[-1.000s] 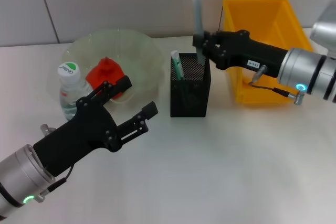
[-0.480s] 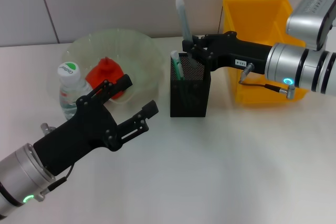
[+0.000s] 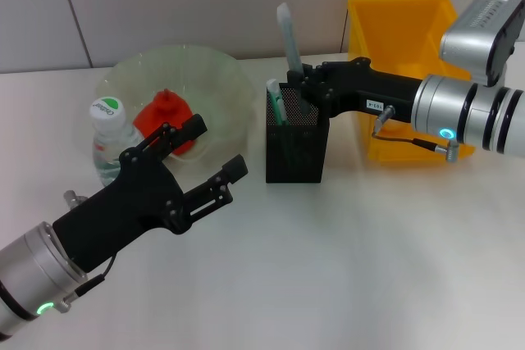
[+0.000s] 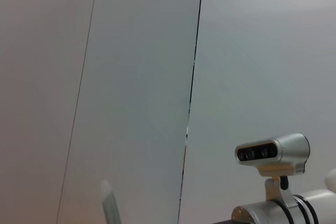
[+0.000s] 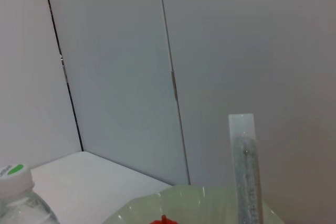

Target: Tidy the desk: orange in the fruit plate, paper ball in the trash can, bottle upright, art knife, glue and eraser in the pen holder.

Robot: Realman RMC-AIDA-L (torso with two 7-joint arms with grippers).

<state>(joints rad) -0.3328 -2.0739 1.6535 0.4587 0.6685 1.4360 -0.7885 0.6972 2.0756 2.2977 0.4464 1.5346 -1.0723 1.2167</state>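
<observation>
Right gripper: the black right gripper (image 3: 302, 90) reaches in from the right over the tall square black metal mesh pen holder (image 3: 297, 146); its fingers pinch the thin grey-silver pen-shaped glue stick (image 3: 289, 34)
Glue stick: it leans slightly, top tipped to the left; its lower end sits at the holder's mouth, its upper part rises well above the rim; the right wrist view shows its pale upper end (image 5: 244, 171) close up, and the left wrist view catches just its tip (image 4: 109, 204)
Pen holder: it stands upright mid-table, just left of the big bright yellow rectangular plastic trash can (image 3: 404, 47); the slim flat mint-green art knife (image 3: 276, 102) stands inside at the left wall, poking a little above the rim
Left gripper: the black left gripper (image 3: 212, 152) hangs over the near-left table, fingers spread apart and holding nothing; it sits near of the bowl
Fruit plate: the large pale green translucent glass bowl with a wavy rim (image 3: 221, 67) sits far left; the red-orange lumpy orange (image 3: 160, 114) lies inside it, partly behind the left gripper
Bottle: the clear plastic water bottle with a white green-marked cap (image 3: 107, 115) stands upright at the bowl's left edge
Eraser: I cannot pick it out anywhere; the paper ball likewise
</observation>
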